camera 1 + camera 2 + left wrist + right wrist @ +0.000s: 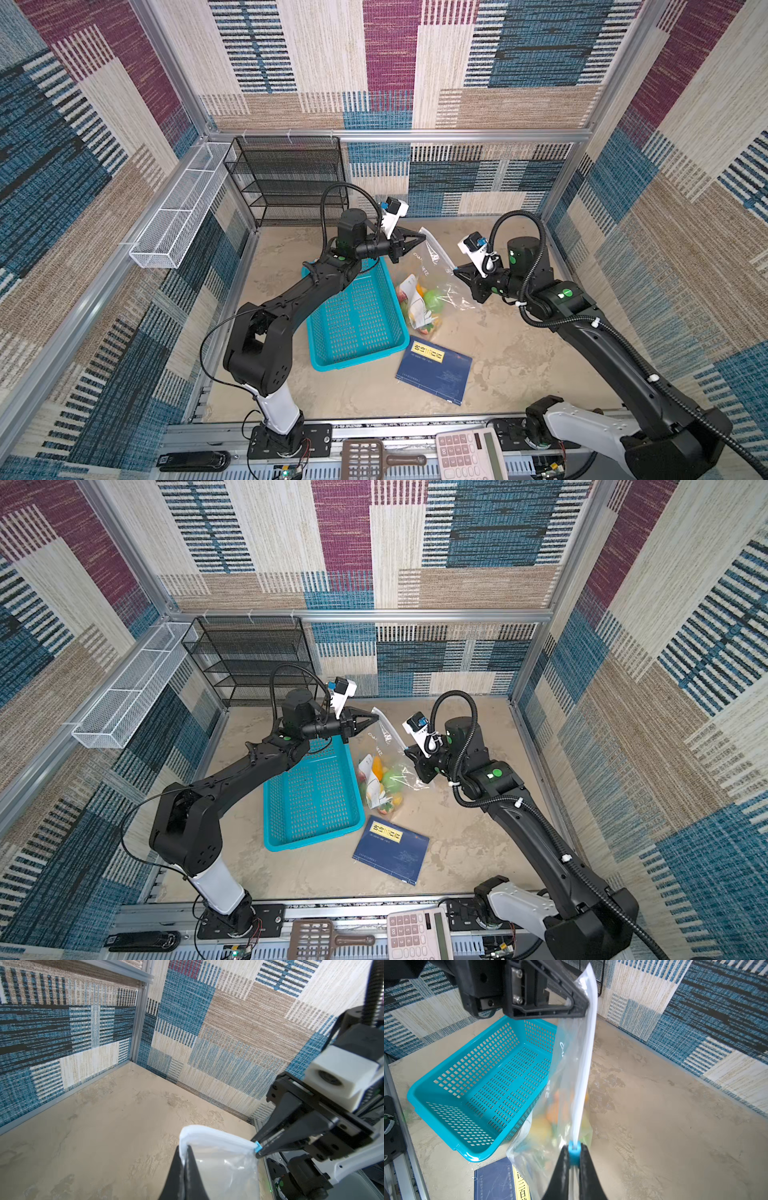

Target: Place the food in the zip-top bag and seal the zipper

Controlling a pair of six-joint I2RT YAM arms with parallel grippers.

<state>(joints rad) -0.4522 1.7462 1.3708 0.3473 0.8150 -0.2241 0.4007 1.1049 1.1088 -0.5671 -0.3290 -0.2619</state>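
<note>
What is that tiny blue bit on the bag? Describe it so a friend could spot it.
Find the teal basket; beside it a clear zip-top bag of toy food is held up. At one end of its zipper, pinched in the right tool, sits the slider tab: the only light-blue piece on clear plastic.

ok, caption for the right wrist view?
Right fingers pinch the blue slider; left fingers hold the far corner of the bag, zipper running between, food inside.

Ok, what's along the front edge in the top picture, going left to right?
Black stapler-like tool → left arm's base → brown slotted scoop → calculator.
</note>
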